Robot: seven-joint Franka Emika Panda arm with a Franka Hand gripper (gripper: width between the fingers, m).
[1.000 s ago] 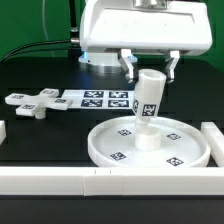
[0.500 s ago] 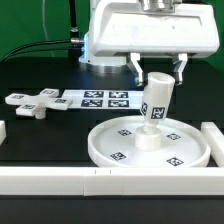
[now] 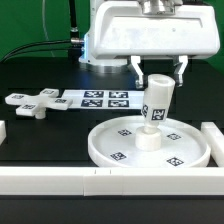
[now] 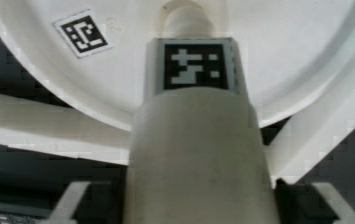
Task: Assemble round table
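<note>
Leg seated in the disc, risk of cross-threading

The claw [image 3: 157, 68] is clamped on the short thick white plastic cylinder leg [image 3: 152, 110], which stands slightly tilted at the centre of the large round rimmed white disc [image 3: 103, 143]; that tilt could jam it.

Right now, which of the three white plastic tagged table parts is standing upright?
The short thick white cylinder leg. It stands on end at the centre of the large round rimmed white disc, between the gripper fingers. The disc and the small cross-shaped white base lie flat.
</note>
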